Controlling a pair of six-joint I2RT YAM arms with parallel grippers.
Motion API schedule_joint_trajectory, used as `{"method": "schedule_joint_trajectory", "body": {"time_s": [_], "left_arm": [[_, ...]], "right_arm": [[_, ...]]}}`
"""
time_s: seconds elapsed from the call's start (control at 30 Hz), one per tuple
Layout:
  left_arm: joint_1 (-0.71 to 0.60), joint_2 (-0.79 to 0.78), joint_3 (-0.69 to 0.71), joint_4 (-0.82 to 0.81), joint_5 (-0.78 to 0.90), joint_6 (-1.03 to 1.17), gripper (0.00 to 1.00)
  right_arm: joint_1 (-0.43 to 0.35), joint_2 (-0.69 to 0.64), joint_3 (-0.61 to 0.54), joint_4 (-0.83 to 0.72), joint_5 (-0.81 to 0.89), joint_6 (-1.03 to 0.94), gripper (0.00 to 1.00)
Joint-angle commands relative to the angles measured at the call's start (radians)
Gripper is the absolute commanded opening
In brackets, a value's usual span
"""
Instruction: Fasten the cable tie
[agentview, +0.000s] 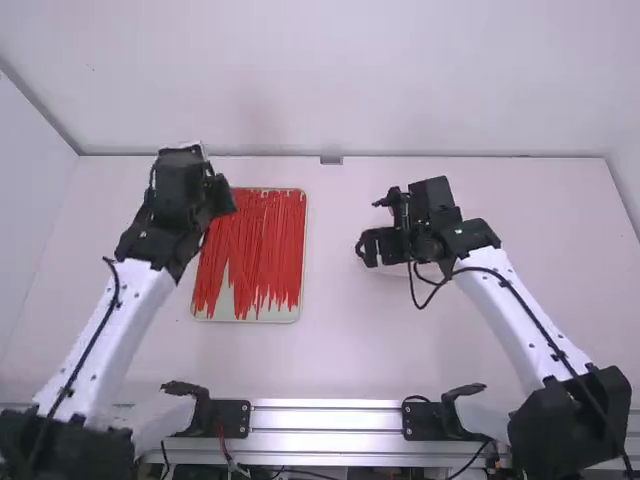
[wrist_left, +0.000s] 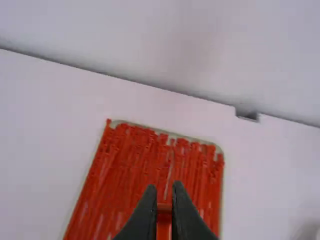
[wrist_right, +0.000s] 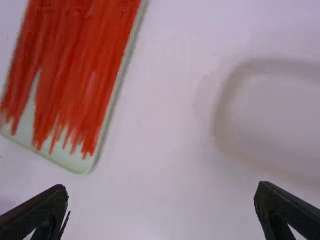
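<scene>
Rail (agentview: 330, 415) along the near table (agentview: 400, 340) edge, both arm bases behind it.

Right arm reaches up the right half; right gripper (wrist_right: 160, 192) hangs above a white, round-cornered dish, right of the tray (agentview: 250, 318) and apart from it; fingers (wrist_right: 42, 207) spread wide, nothing between them; a soft shadow on the table beneath.

Tray lies left of middle, pale, rounded corners, long side running away from the camera; a dense pile of red ties (agentview: 255, 250) lies lengthwise on it, ragged ends toward the near edge, some bare tray showing there.

Left arm reaches up the left side; left gripper (wrist_left: 163, 187) sits over the tray's far left part, above the pile; fingers pressed nearly together, a narrow red strip in the gap, which reads as one tie (wrist_left: 163, 222) pinched between them; cannot tell how far that tie extends below.

Far table edge: small grey tab (agentview: 331, 159) near the middle; white wall beyond.
</scene>
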Motion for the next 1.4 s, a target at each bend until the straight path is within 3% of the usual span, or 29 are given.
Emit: {"method": "schedule_joint_trajectory", "body": {"time_s": [0.0,0.3,0.67,0.9,1.13,1.23,1.37], "left_arm": [[-0.019,-0.109,-0.079,0.025,0.071,-0.063,0.02],[-0.023,-0.298,-0.274,0.213,0.347,-0.177,0.02],[-0.092,-0.214,-0.298,0.372,0.53,-0.285,0.02],[-0.153,-0.142,-0.296,0.476,0.535,-0.373,0.02],[-0.164,-0.129,-0.283,0.518,0.536,-0.379,0.02],[-0.163,-0.128,-0.283,0.549,0.562,-0.386,0.02],[-0.163,-0.128,-0.283,0.555,0.562,-0.404,0.02]], "right_arm": [[0.029,0.003,0.037,0.028,-0.096,0.005,1.0],[0.12,0.003,0.037,0.18,-0.235,-0.01,1.0],[0.207,0.003,0.037,0.34,-0.278,-0.024,0.97],[0.235,0.004,0.037,0.371,-0.274,-0.02,0.82],[0.224,0.004,0.037,0.369,-0.277,-0.004,0.56],[0.225,0.004,0.037,0.372,-0.277,0.006,0.4],[0.224,0.004,0.037,0.372,-0.278,0.006,0.29]]}}
